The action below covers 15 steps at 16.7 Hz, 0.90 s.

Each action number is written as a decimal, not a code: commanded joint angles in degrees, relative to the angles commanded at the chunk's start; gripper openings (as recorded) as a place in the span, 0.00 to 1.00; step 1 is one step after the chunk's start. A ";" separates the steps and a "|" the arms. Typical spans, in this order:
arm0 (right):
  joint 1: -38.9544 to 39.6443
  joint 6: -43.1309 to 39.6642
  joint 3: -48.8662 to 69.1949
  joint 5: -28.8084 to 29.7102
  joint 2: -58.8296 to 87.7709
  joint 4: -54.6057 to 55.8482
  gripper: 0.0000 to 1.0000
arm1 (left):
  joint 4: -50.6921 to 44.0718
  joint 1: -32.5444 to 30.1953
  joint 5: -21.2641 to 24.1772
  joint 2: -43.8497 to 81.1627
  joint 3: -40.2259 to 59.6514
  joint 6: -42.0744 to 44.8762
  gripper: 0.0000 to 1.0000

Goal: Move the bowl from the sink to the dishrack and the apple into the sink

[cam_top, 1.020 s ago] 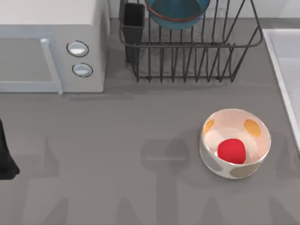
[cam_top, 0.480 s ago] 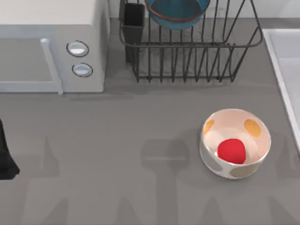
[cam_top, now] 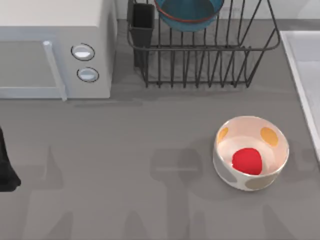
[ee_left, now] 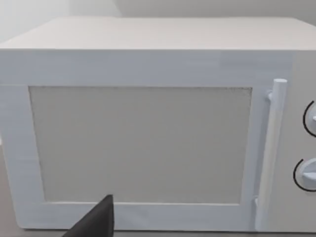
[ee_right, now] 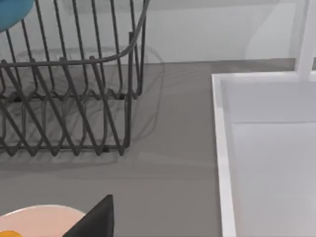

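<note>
**Already racked: bowl up, apple in the spotted bowl**

Nearest to your right gripper (ee_right: 96, 219), of which you get one dark fingertip at the frame edge of the right wrist view, sits the cream spotted bowl (cam_top: 251, 152); its pale rim pokes in just beside that fingertip. Inside it lies the apple (cam_top: 247, 161), resting on the bowl's floor and touching nothing else you can make out. Whether the right fingers are spread or pressed together you cannot tell, and they hold nothing you can see.

Farther out from that gripper, the sink (cam_top: 302, 75) runs along the table's right edge, its raised white rim and flat pale floor plain in the right wrist view. About as far off on the other side stands the dishrack (cam_top: 200, 50), black wire bars upright, with its utensil cup (cam_top: 142, 22) at the left corner. The bowl (cam_top: 189, 12) sits in the rack's back part, teal with a reddish rim.

Your left gripper (ee_left: 96, 222) is well apart, at the table's left edge, facing the microwave (cam_top: 55, 47) door; its finger state cannot be told either.
</note>
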 joint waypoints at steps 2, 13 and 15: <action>2.91 2.77 7.32 -0.09 10.22 -5.98 1.00 | 0.00 0.00 0.00 0.00 0.00 0.00 1.00; 18.90 19.81 49.34 -0.26 69.82 -41.17 1.00 | 0.00 0.00 0.00 0.00 0.00 0.00 1.00; 20.97 22.07 55.08 -0.19 77.60 -45.70 1.00 | 0.00 0.00 0.00 0.00 0.00 0.00 1.00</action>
